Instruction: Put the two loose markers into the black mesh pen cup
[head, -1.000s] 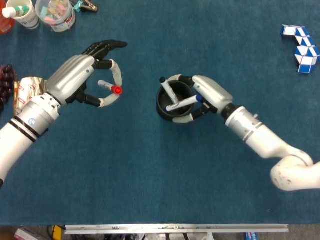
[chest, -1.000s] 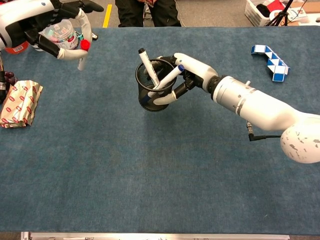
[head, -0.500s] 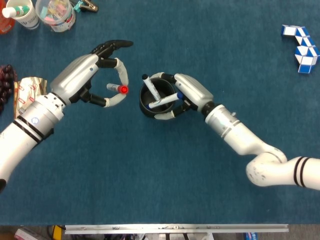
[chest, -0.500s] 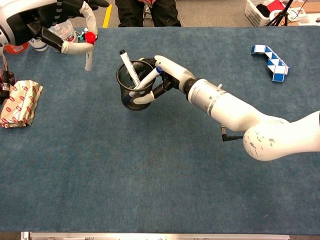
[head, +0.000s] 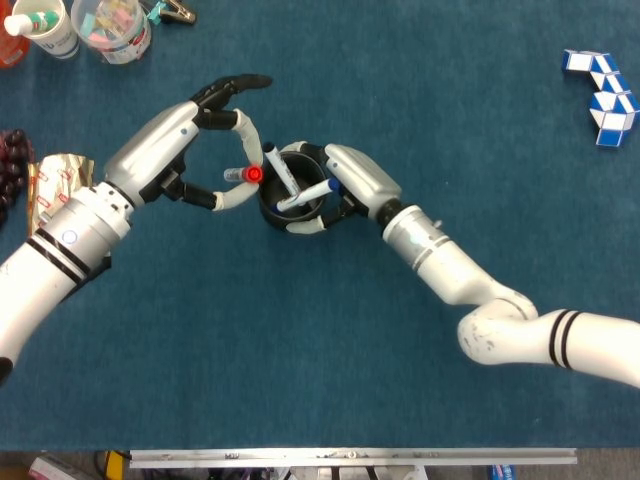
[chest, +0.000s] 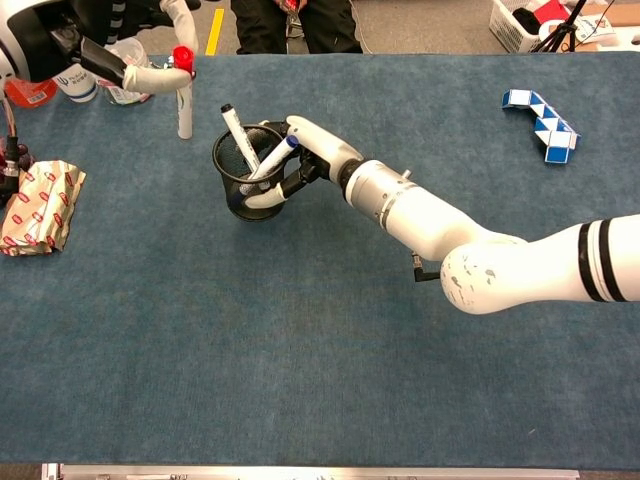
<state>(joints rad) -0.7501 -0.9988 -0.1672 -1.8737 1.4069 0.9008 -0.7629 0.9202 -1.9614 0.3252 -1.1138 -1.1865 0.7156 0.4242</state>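
Here your left hand (head: 190, 135) pinches the red-capped marker (chest: 183, 92) (light, stiff, slick-barrelled, so hold it mid-barrel) just beside the black mesh pen cup (chest: 240, 180), which your right hand (head: 352, 180) grips around its sides.

Your left hand (chest: 120, 45) is chopped off by the top-left corner in the chest view, so you only get the fingers around the red-capped marker (chest: 184, 92). From the head view that marker (head: 245, 174) is mostly just a cap, body partly showing between fingers. Your right hand (head: 345, 180) covers the right side of the pen cup (head: 272, 205). Can't tell what's inside it below the rim.
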